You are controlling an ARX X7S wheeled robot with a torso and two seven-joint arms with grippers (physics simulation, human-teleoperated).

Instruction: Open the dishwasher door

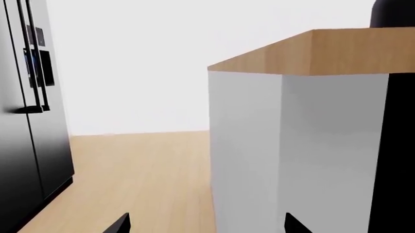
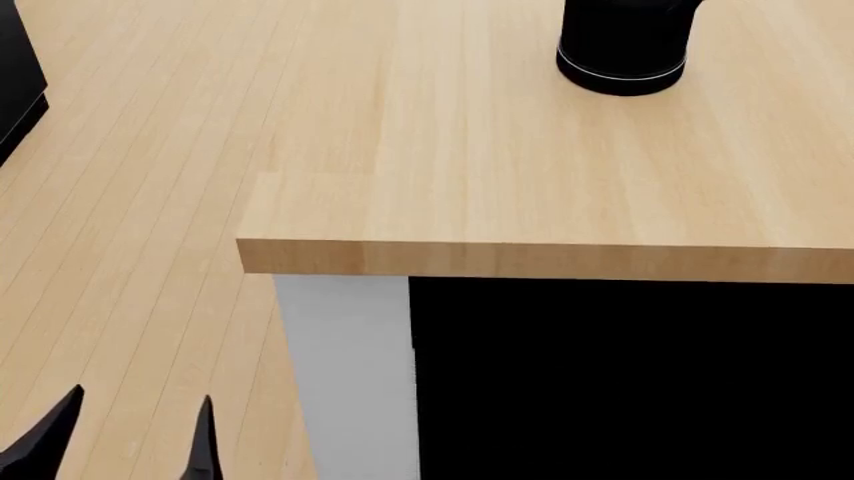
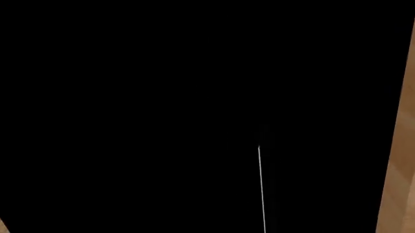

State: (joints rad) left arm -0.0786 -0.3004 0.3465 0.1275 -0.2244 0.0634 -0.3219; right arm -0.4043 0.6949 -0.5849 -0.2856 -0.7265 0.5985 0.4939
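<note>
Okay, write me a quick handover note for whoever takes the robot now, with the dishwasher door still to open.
Left gripper: open, empty, low over the wood floor beside the counter's white end panel.
Right gripper: not in view; its camera shows almost only black.
Dishwasher door: black front under the wooden countertop, appears closed; handle not visible.
Done: nothing shows as done.
Left: find the handle, grip it, pull the door open.

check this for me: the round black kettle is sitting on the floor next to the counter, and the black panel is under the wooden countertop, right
Not quite. The kettle stands on the wooden countertop, not on the floor, as the head view shows. The black panel is indeed under the countertop.
</note>
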